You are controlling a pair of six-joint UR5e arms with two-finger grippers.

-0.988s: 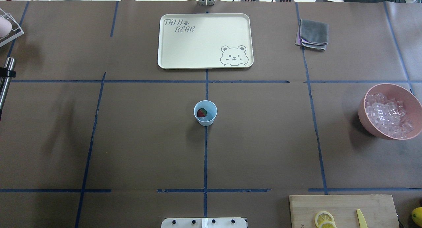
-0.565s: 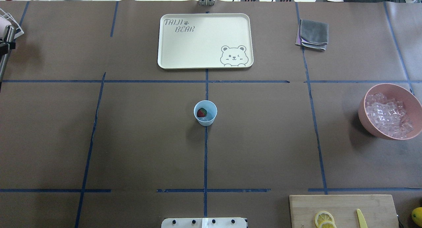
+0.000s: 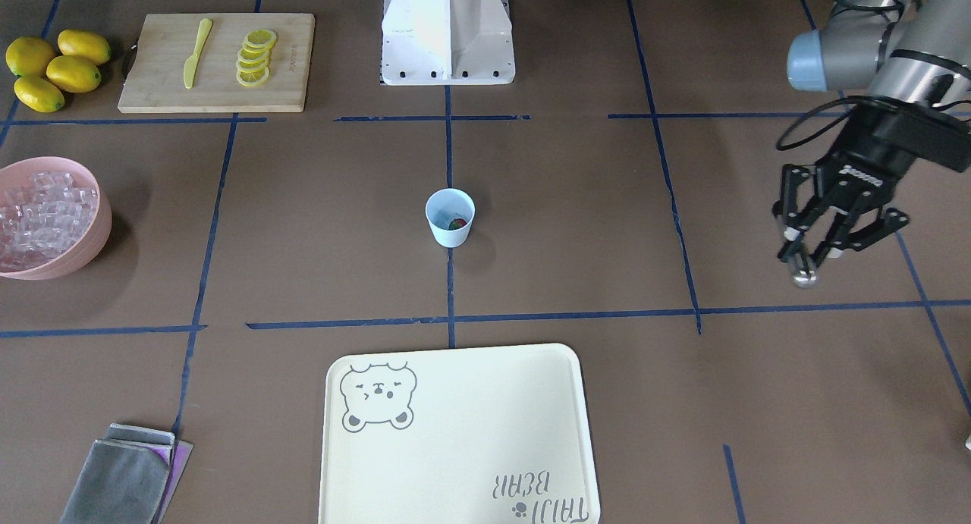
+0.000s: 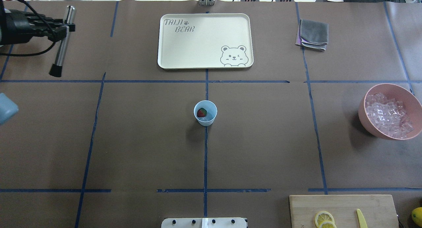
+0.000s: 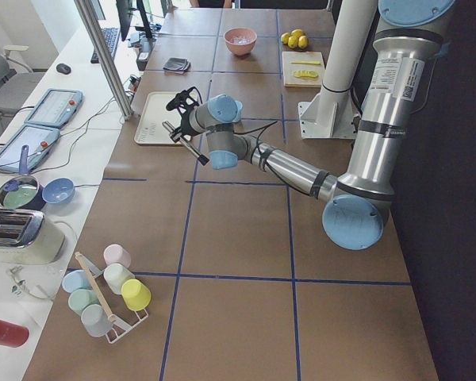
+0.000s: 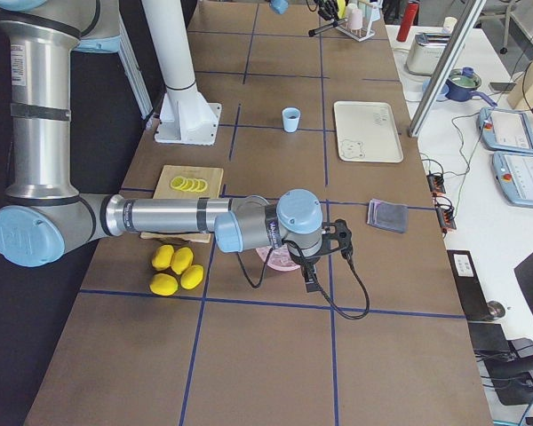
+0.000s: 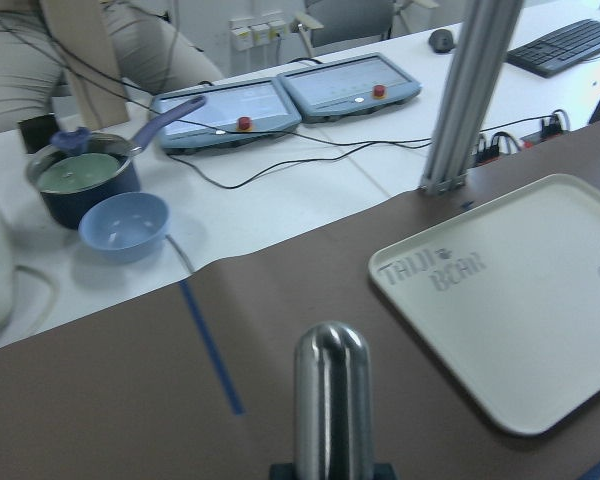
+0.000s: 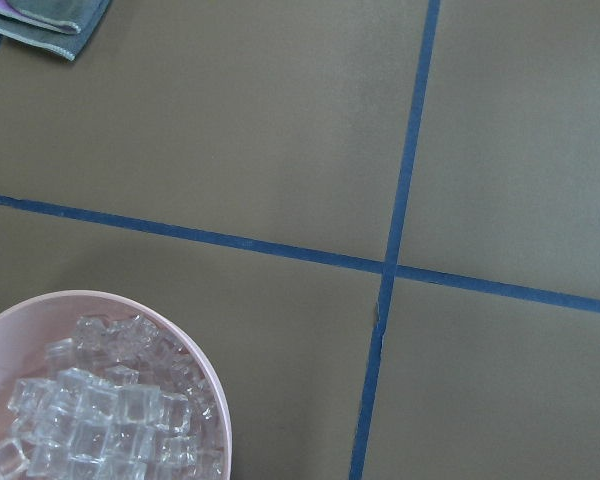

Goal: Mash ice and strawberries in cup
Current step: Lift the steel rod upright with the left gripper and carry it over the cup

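Observation:
The pale blue cup (image 4: 205, 113) stands at the table's centre, also in the front view (image 3: 450, 218). A dark red strawberry (image 4: 201, 113) lies inside it. Whether ice is in the cup, I cannot tell. Clear ice cubes (image 4: 389, 115) fill the pink bowl (image 4: 369, 122) at the right. My left gripper (image 4: 67, 26) is shut on a steel muddler (image 4: 61, 49) with a black tip, held tilted above the far left of the table, well away from the cup. My right gripper (image 6: 333, 241) hovers by the bowl; it is open.
A cream tray (image 4: 204, 40) lies beyond the cup and a grey cloth (image 4: 313, 34) at the far right. A cutting board (image 4: 343, 210) with lemon slices and a yellow knife sits near right, beside whole lemons (image 3: 53, 65). A rack of cups (image 5: 111, 294) stands far left.
My left gripper has carried the muddler from the table's left edge toward the far side and rightward, fully into the overhead view. The cup and bowl have not moved.

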